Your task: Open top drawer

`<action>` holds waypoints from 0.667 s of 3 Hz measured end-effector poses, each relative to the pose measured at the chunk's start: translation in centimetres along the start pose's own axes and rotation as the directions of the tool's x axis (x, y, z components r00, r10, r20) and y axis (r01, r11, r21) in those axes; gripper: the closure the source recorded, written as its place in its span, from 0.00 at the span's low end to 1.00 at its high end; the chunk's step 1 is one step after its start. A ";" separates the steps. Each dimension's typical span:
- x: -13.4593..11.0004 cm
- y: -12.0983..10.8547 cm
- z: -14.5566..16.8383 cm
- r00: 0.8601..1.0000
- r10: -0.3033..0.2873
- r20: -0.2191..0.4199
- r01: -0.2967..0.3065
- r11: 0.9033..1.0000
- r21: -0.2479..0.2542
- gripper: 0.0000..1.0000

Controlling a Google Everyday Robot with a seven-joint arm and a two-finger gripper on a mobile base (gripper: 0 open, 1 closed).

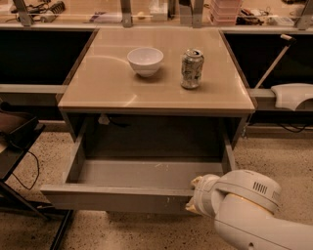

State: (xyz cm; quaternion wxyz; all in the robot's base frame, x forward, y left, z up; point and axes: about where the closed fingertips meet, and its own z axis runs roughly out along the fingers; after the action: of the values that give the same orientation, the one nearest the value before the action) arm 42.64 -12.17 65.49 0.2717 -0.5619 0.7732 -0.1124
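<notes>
The gripper is at the open top drawer's right front.

High frontal view, end effector lower-right

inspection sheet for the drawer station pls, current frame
Surface: tan tabletop, glossy, carrying two items.
Job's things: top drawer pulled well out; nothing seen in its grey tray.
Clutter: white bowl and can, both upright on the tabletop, apart.
Grippers: gripper at the right end of the drawer front.
Cables: black cable hanging by the dark stand on the left; another cable low on the right.
Surroundings: speckled floor; cluttered back counter.
</notes>
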 end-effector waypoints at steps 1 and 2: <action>0.0 0.0 0.0 1.000 0.000 0.000 0.000 1.000 0.000 0.35; 0.0 0.0 0.0 1.000 0.000 0.000 0.000 1.000 0.000 0.11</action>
State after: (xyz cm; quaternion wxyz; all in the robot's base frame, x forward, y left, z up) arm 42.64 -12.17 65.48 0.2716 -0.5619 0.7732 -0.1124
